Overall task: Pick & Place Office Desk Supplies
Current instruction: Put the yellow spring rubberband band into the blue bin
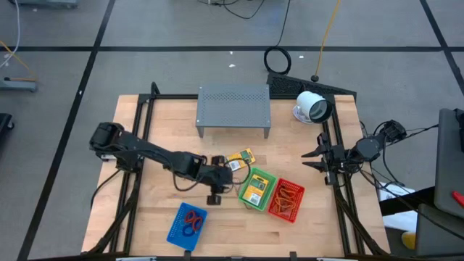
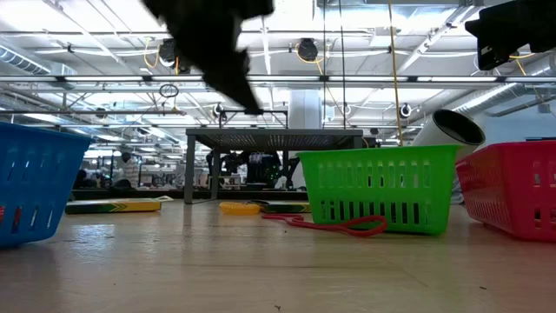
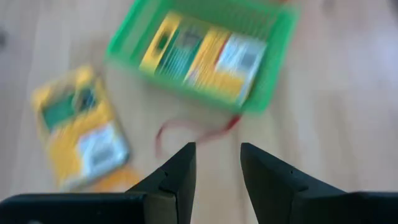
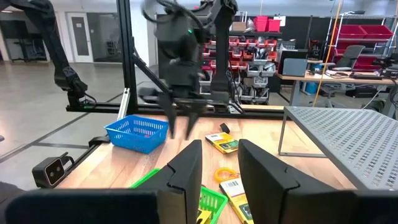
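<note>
Rubber band [image 3: 199, 132], red and thin, lies on the worktop [image 3: 348, 106] just ahead of the left claw [image 3: 217, 163], its length running roughly along the line between the spread, empty fingers beside the green basket [image 3: 277, 68], far from the right claw [image 1: 313, 158].

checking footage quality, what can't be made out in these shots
- Left wrist view: motion blur makes the yellow packets' labels unreadable.
- High view: the yellow packets' print is too small to read.
- Low view: the green basket's wall hides what lies inside.
</note>
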`<state>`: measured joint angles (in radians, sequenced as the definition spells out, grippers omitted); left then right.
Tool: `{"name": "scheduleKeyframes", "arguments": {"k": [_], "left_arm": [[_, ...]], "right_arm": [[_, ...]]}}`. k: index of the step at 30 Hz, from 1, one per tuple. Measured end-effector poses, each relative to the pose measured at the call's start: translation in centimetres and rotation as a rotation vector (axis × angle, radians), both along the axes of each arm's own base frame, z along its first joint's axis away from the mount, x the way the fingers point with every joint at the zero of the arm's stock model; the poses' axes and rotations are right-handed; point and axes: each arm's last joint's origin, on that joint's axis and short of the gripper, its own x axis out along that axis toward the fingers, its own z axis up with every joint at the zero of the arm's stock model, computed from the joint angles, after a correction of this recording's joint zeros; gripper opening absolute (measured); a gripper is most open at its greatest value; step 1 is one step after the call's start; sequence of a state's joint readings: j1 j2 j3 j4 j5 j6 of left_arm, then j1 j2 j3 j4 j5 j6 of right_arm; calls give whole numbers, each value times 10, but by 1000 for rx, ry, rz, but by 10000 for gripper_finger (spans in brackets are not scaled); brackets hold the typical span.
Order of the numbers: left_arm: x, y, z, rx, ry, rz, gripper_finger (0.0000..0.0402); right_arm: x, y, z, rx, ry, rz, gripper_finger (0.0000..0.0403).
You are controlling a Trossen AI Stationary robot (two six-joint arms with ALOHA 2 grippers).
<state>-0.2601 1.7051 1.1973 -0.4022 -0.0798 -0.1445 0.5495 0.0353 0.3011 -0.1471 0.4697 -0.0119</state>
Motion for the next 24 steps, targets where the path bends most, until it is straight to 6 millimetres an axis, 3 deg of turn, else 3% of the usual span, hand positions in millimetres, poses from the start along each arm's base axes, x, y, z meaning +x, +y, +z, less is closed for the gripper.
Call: {"name": "scheduleKeyframes", "arguments": {"k": [5,10,17,24], "left_arm": [[-15,24,-8,16,181,97,146],[-13,36,-11,21,203,129,181],[-15,41,-21,13,288,132,231],[-3,40,-37,23,330,22,229]], "right_arm": [[0,0,0,0,0,0,95],[0,0,0,0,0,0,94],[0,0,0,0,0,0,95],[0,0,0,0,0,0,95]]}}
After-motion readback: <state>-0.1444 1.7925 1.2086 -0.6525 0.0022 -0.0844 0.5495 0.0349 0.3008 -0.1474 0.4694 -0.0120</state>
